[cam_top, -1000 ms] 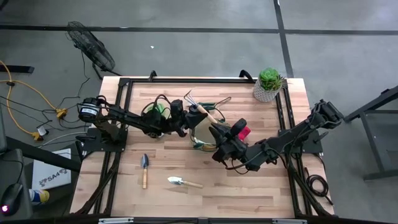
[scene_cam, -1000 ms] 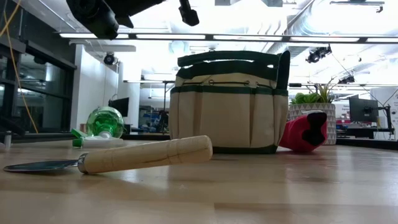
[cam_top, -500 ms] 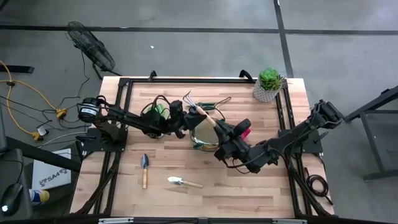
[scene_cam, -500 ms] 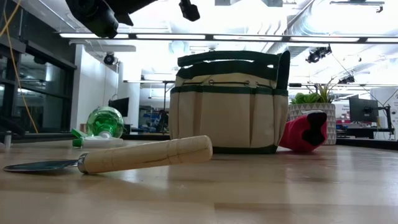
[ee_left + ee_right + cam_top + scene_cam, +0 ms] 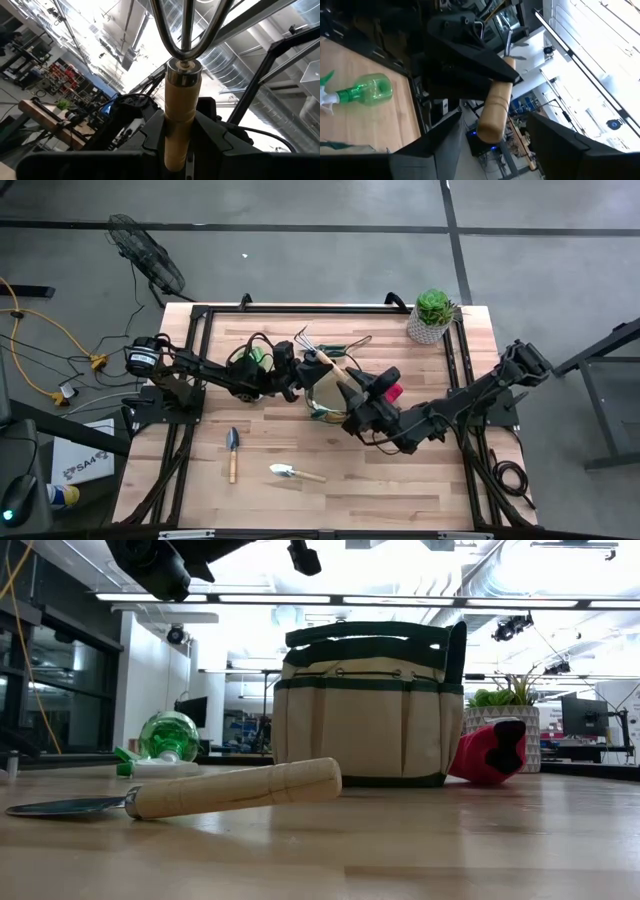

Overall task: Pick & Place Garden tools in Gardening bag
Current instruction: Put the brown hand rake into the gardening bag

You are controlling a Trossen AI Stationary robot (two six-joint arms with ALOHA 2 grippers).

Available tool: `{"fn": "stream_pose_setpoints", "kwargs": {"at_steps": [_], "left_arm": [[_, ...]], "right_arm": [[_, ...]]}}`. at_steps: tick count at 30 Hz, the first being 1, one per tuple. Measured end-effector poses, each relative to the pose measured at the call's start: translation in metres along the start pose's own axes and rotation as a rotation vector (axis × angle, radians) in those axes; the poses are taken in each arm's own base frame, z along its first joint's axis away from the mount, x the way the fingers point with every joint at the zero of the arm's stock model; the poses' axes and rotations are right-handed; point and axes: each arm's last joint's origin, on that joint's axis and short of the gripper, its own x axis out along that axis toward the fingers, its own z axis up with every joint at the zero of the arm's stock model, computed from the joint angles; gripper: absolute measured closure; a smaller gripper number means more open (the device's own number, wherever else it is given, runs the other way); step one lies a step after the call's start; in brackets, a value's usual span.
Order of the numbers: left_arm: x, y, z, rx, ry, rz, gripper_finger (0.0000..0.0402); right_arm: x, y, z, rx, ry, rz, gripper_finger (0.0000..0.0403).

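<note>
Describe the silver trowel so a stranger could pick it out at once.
Start at the bag mid-table and go toward the table's near edge. Two trowels lie there: the silver trowel is nearest the edge, right of the dark trowel. Its bright blade sets it apart.

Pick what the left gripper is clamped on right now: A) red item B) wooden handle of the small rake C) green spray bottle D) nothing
B: in the left wrist view the left gripper is shut on the wooden handle of the small rake, its metal prongs forking out past the ferrule; the high view shows that rake held above the bag.
</note>
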Motion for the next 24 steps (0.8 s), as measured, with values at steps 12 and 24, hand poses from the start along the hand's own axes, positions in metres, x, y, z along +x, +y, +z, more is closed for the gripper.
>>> {"fn": "stream_pose_setpoints", "kwargs": {"at_steps": [12, 24], "left_arm": [[0.0000, 0.0000, 0.0000, 0.000, 0.000, 0.000, 0.0339], [0.0000, -0.0001, 0.0000, -0.003, 0.000, -0.001, 0.0339]], "right_arm": [[0.0013, -0.0005, -0.0002, 0.003, 0.000, -0.002, 0.0247], [0.0018, -0.0004, -0.0004, 0.000, -0.002, 0.000, 0.0303]]}}
